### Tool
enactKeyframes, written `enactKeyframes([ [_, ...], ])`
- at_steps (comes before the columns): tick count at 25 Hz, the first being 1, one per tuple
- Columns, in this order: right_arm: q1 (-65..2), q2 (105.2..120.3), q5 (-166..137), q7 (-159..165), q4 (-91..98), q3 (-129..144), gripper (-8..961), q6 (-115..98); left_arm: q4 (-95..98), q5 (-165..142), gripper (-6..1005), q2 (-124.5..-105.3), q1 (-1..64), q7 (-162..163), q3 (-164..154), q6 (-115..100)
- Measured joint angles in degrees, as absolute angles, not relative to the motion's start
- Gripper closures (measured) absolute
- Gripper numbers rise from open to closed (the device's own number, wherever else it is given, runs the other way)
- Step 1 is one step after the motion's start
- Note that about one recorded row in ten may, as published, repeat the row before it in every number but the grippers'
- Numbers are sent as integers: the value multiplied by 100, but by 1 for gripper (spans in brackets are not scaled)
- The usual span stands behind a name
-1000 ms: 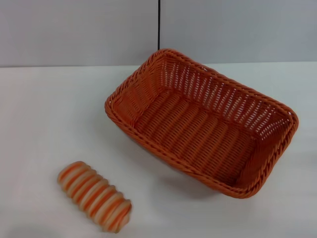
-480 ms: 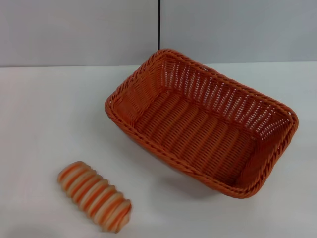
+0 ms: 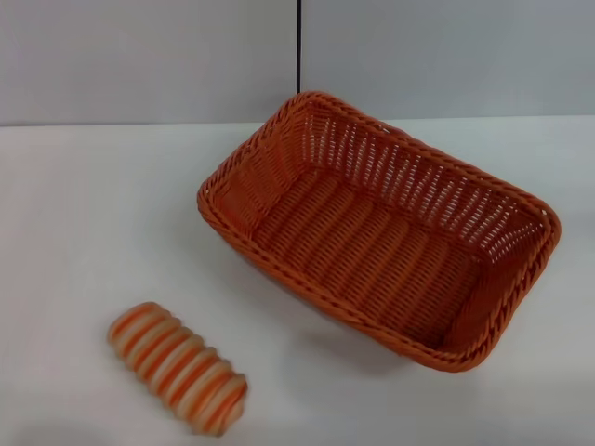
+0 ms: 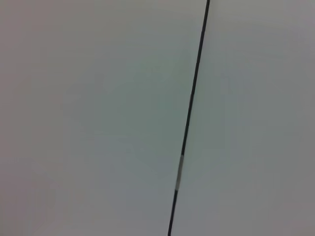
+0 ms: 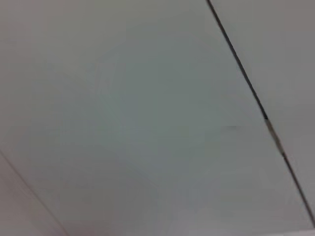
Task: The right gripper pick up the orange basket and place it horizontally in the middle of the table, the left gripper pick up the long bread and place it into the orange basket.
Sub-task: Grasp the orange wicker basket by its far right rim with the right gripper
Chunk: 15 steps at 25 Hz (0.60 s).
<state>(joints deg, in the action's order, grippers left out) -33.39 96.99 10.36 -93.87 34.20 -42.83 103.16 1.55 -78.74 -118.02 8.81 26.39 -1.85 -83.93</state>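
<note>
The orange basket (image 3: 376, 228) lies empty on the white table (image 3: 93, 214), right of centre and turned at a diagonal, one corner toward the back wall. The long bread (image 3: 177, 367), striped orange and cream, rests on the table at the front left, well apart from the basket. Neither gripper appears in the head view. Both wrist views show only a pale wall with a thin dark seam (image 4: 189, 115), so no fingers are visible.
A grey wall with a vertical dark seam (image 3: 298, 46) rises behind the table's far edge. Bare tabletop stretches across the left and middle between bread and basket.
</note>
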Motion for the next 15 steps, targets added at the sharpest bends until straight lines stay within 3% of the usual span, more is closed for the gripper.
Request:
enactKeyframes([
  [1, -3768, 9908, 1156, -9149, 4234, -3652, 387, 10299, 152, -7875, 199, -11804, 881, 2641, -199, -8396],
  [2, -3768, 9908, 1156, -9149, 4234, -3652, 387, 10299, 143, -7876, 199, -11807, 881, 2643, -222, -8397],
  [4, -4054, 10093, 1510, -8747, 4810, -2738, 387, 10298, 135, -7875, 199, -11814, 879, 2644, -243, -8397],
  [6, -4109, 10174, 2500, -7856, 5020, -927, 387, 10269, 99, -7874, 199, -11825, 859, 2645, -247, -8385],
  [15, -4305, 10003, 3996, -6053, 5278, 2908, 386, 10318, -19, -7878, 199, -11832, 774, 2646, -247, -8278],
])
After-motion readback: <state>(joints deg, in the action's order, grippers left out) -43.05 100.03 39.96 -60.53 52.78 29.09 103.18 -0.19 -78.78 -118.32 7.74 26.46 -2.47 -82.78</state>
